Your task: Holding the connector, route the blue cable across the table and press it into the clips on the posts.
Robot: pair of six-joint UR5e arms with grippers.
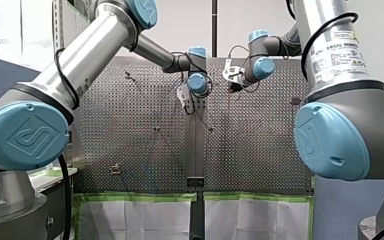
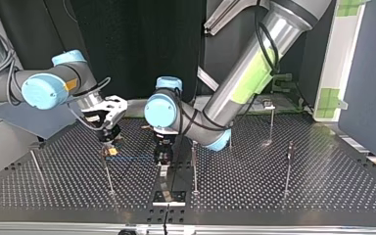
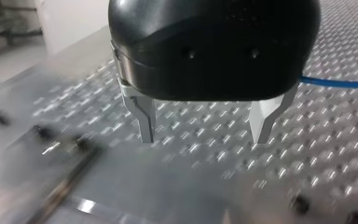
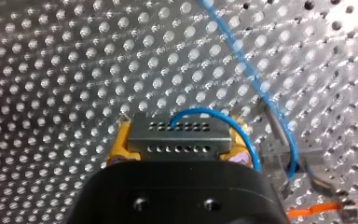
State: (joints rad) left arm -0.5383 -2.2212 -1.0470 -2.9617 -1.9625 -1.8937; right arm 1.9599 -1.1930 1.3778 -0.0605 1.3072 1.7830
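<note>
The perforated desk [image 2: 274, 191] carries thin upright posts [image 2: 194, 166], stood apart so the line can cross between them. My left gripper [image 3: 204, 134] hangs just above the desk, metal fingers spread and empty, probably ready to press. My right gripper [image 2: 110, 146] pinches the connector [image 4: 177, 137] between yellow pads, so the blue cable [image 4: 242, 60] runs from it toward the left gripper.

Top view: right claw [image 2: 110, 147] left of centre, gripping connector [image 4: 177, 137]; left claw [image 2: 163, 158] mid-frame; cable [image 2: 134, 158] spans between them; post [image 2: 288, 169] lower right, on surface [image 2: 333, 196].
</note>
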